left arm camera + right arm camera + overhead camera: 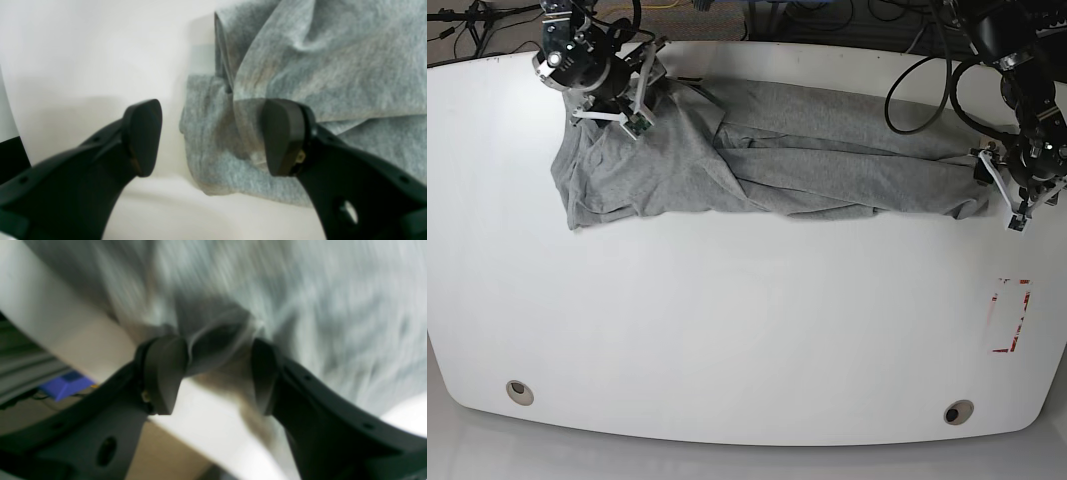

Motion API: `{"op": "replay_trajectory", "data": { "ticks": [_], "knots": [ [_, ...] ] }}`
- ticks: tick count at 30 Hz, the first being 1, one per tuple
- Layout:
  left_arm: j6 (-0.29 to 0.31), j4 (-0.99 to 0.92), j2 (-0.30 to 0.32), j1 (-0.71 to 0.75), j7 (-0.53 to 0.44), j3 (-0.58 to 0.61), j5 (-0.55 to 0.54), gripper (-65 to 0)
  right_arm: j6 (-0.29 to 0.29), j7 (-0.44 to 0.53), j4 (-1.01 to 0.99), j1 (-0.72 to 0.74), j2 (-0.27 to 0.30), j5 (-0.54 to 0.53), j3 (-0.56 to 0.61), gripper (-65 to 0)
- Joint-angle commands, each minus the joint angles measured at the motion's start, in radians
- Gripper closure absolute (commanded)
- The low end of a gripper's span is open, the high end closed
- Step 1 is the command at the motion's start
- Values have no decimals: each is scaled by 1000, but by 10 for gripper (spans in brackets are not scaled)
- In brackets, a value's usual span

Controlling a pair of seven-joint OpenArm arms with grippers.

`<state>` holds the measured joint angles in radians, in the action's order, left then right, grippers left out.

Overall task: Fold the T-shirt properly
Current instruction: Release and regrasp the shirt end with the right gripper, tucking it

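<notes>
A bare white table (727, 330) is seen nearest. Beyond it, the T-shirt (767, 160) lies bunched lengthwise along the far edge. The left gripper (210, 138) is held open at one end; no fold is pinched yet by the right gripper (217, 373).

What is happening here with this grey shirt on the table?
A two-armed robot is working on a grey T-shirt that lies crumpled and stretched across the far side of a white table. The right gripper is open above the fabric. The left gripper sits at the other end of the shirt with its jaws open. No neat fold is made yet.
</notes>
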<state>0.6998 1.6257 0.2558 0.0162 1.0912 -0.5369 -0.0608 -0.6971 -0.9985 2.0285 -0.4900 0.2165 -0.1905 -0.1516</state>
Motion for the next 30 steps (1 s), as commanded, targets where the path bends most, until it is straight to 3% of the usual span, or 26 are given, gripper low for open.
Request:
{"op": "replay_trajectory", "data": {
  "ticks": [1,11,14,20,30],
  "knots": [
    [-2,15,18,-17,-13,-4,-3,-436,-1,14,19,-17,39,-122,-81,-335],
    [-2,15,17,-17,-13,41,-3,-436,-1,11,16,15,105,-525,-214,-335],
    [-2,15,17,-17,-13,54,-3,-436,-1,-16,11,57,110,-590,-214,-335],
    [-2,15,15,-17,-13,54,-3,-436,-1,-30,-10,136,65,-596,-191,-335],
    [-2,15,15,-19,-13,54,-3,-436,-1,-30,-88,218,4,-364,-55,-335]
  ]
}}
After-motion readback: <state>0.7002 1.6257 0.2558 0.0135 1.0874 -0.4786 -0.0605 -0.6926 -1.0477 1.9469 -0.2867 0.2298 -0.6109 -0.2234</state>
